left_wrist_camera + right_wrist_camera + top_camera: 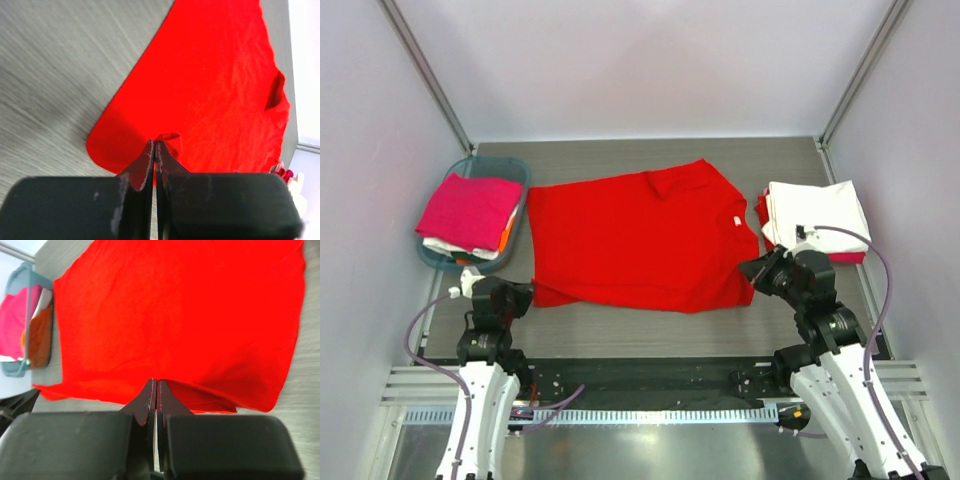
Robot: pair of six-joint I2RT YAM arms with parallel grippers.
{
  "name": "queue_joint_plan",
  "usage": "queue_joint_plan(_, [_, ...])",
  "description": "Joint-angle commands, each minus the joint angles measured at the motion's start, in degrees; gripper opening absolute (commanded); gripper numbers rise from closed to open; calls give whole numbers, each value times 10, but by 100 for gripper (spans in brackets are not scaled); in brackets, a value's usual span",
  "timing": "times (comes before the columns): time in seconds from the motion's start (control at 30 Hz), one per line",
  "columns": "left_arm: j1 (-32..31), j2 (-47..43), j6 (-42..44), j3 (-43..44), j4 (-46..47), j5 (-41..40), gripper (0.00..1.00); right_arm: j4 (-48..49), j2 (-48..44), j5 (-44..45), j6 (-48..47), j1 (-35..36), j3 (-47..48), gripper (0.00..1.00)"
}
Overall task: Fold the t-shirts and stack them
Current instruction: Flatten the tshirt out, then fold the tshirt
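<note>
Two pincers, both closed on thin cloth: left pincer (155,144) on the red t-shirt (640,235) at its near corner, right pincer (154,382) on its near shoulder. Shirt lies flat ahead of both. Light, limp, sags; you should grip corners and pull the edge taut.

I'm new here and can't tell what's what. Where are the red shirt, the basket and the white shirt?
red shirt (640,240), top view, middle of its body.
basket (498,163), top view, its far rim.
white shirt (817,212), top view, middle of the folded top.
</note>
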Motion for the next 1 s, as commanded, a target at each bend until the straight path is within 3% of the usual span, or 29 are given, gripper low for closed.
queue_joint_plan(0.0, [4,14,-8,-5,10,-1,0,35,46,40,-52,-3,62,1])
queue_joint_plan(0.17, [4,54,-1,-4,65,65,0,50,123,59,-83,-3,131,1])
queue_joint_plan(0.57, [4,134,15,57,60,5,0,71,294,56,-117,-4,231,1])
queue_joint_plan(0.97, [3,139,23,70,74,-14,0,72,398,90,-156,-3,328,1])
